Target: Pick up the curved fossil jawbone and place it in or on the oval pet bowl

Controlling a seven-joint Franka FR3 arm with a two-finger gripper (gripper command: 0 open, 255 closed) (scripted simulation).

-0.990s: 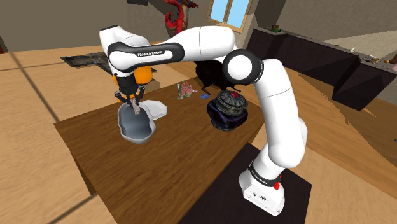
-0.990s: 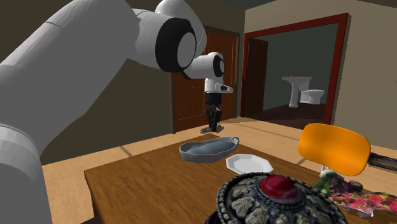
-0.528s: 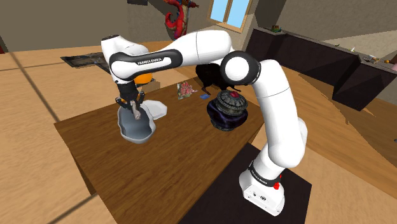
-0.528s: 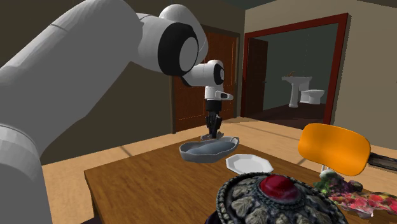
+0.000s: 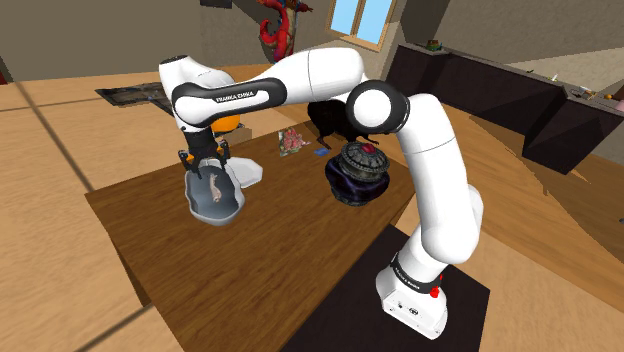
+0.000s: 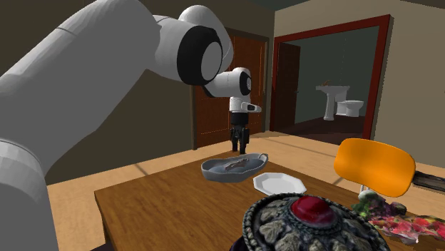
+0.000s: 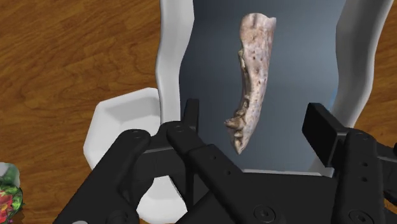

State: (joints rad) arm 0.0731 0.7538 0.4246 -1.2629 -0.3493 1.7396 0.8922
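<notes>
Grey bowl [image 7: 299, 63] holds your jawbone [image 7: 254, 83], upper middle of the frame; your pincer [image 7: 256, 118] hangs above, apart and empty.

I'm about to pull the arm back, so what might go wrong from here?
The hand hangs low and open over the bowl, just above the jawbone lying inside. A sideways retreat might clip the rim or drag the bone out; lifting straight up looks safer. The plate sits right beside the bowl, so a knocked bowl would likely shove it too.
</notes>
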